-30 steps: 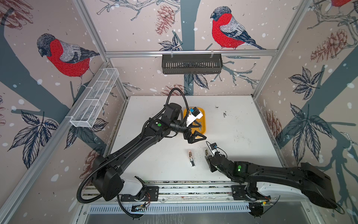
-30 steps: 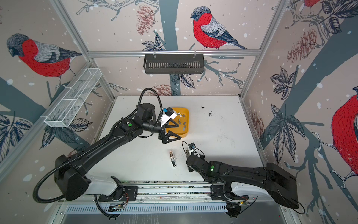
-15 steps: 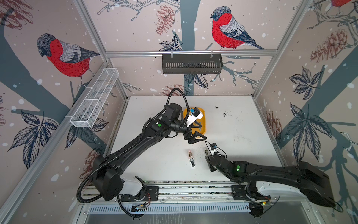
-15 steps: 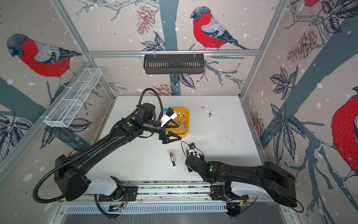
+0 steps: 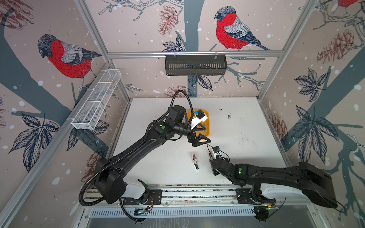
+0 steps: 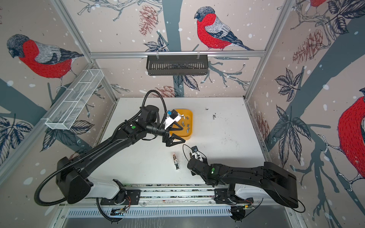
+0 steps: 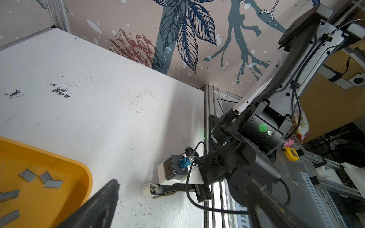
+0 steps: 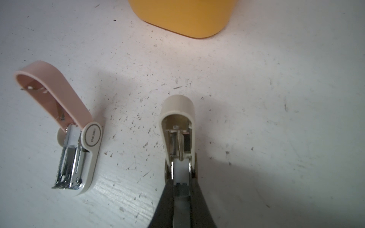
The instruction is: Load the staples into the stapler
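Left gripper (image 5: 207,135) gapes wide over the near edge of the tray (image 6: 188,136) holding staples (image 7: 28,174), while right gripper (image 8: 180,177) clamps the cream stapler (image 8: 177,110), with the pink stapler (image 8: 76,126) lying open on its left.

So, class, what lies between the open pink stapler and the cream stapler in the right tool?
Only bare, scuffed white table, seen in the right wrist view, separates the pink stapler from the cream stapler.
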You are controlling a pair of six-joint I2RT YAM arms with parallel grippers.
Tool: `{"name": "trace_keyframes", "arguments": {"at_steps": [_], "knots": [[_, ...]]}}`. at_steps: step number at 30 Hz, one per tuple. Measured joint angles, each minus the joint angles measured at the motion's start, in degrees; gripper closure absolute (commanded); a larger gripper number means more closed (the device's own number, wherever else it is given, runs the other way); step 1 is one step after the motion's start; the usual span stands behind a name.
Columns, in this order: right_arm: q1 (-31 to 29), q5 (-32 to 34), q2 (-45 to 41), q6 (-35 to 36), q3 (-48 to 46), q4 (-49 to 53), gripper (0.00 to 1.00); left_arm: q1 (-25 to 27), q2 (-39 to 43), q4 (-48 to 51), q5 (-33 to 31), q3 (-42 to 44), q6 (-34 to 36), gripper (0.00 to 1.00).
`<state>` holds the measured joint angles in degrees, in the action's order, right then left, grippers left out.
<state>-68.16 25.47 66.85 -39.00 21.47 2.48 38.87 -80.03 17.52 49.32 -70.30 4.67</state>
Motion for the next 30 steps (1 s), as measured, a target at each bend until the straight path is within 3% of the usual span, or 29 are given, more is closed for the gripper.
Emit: {"name": "trace_keyframes", "arguments": {"at_steps": [13, 30], "knots": [[-0.02, 0.0, 1.07, -0.04, 0.02, -0.33, 0.88, 0.37, -0.13, 0.94, 0.0, -0.11, 0.0, 0.01], [-0.57, 0.44, 0.94, -1.29, 0.04, -0.35, 0.78, 0.57, -0.33, 1.11, -0.04, -0.35, 0.02, 0.01]]}}
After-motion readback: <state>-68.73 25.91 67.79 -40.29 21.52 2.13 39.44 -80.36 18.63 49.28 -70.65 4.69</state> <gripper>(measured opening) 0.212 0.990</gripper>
